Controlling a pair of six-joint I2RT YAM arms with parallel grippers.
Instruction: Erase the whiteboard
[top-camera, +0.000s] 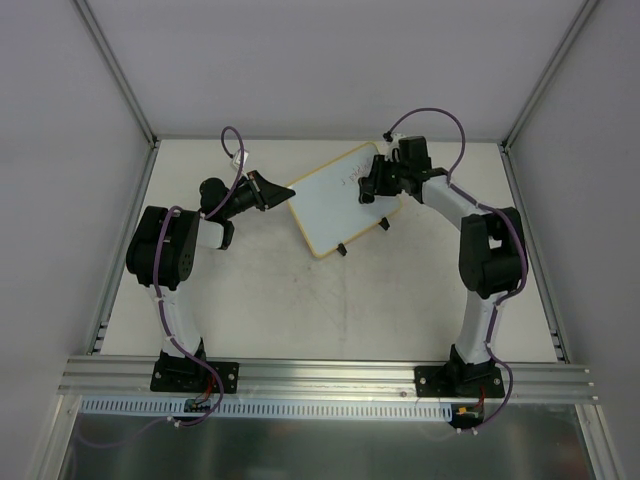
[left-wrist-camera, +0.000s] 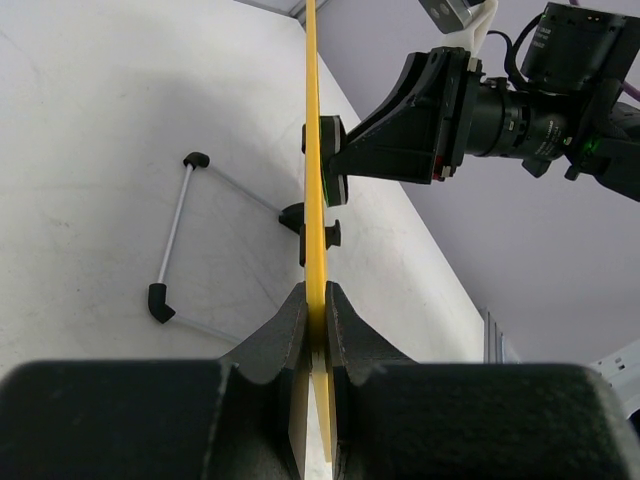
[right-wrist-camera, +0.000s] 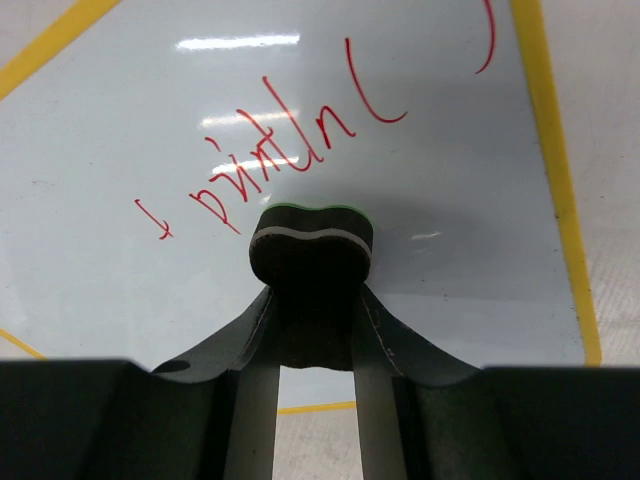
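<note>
The whiteboard, white with a yellow frame and two black clip feet, lies tilted at the back middle of the table. My left gripper is shut on its left edge; the left wrist view shows the frame edge-on between the jaws. My right gripper is shut on a black eraser with a green top and presses it on the board. Red handwriting lies just beyond the eraser. The right gripper and eraser also show across the board in the left wrist view.
A thin white wire stand with black tips lies on the table behind the board. Grey walls and metal posts enclose the table on three sides. An aluminium rail runs along the near edge.
</note>
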